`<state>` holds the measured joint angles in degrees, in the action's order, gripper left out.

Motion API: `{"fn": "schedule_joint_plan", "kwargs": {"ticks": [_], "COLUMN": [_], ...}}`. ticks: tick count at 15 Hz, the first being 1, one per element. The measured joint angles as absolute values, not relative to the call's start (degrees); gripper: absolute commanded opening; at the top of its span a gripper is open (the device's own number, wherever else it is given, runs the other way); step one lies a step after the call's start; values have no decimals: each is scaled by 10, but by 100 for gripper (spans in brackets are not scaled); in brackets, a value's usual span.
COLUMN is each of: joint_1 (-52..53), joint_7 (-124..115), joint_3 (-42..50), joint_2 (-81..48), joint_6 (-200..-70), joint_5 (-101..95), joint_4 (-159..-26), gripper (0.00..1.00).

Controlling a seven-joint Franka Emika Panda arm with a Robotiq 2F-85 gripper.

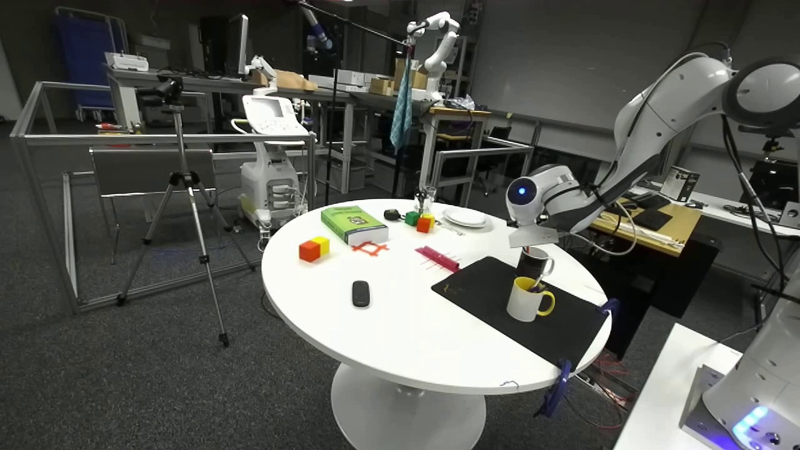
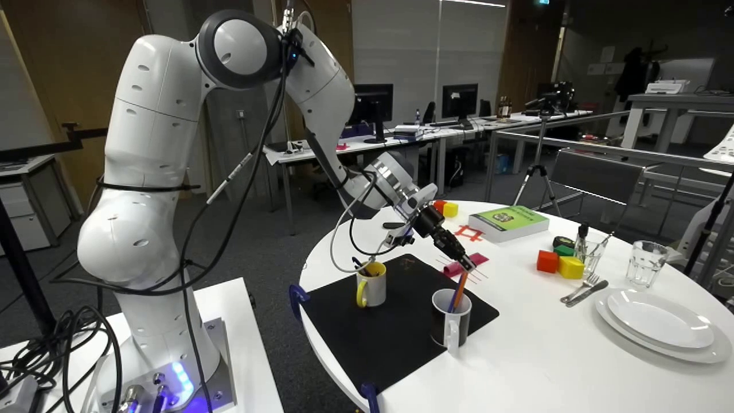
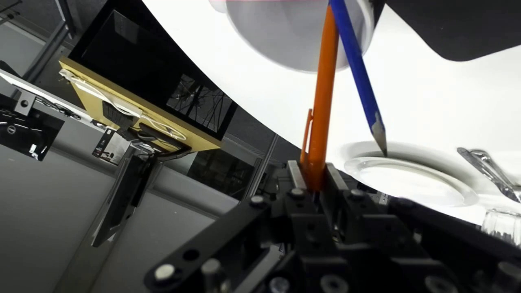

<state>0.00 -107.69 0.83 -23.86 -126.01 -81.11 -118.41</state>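
From the left in an exterior view, the white mug (image 2: 373,291) is standing on the mat (image 2: 398,321), and the black mug (image 2: 440,326) is sitting at the mat's edge. Inside that mug the pencil (image 3: 358,75) is leaning, and beside it the pen (image 3: 325,87) is dipping its lower end (whether it is touching the bottom, I cannot tell). The gripper (image 3: 316,175) is pinching the pen's upper end. Good handling is probably calling for slow travel along the pen's slant, without dragging the pencil. Farther right, plates (image 2: 659,318) are lying stacked.
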Motion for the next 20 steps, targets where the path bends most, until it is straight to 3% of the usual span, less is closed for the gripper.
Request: {"fn": "schedule_joint_plan", "kwargs": {"ticks": [1,2,4,11,20], "joint_1": [0,0,0,0,-3], "joint_7": [-1076,-1074,-1068,-1053,-1047], "joint_3": [8,8,8,8,7], "joint_2": [-243,-248,-254,-259,-175], "joint_6": [-1260,-1260,-1260,-1259,-1340], "joint_5": [-811,-811,-811,-811,-786], "joint_4": [-1183,-1182,-1182,-1176,-1186], "gripper": [18,43,47,98,100]}}
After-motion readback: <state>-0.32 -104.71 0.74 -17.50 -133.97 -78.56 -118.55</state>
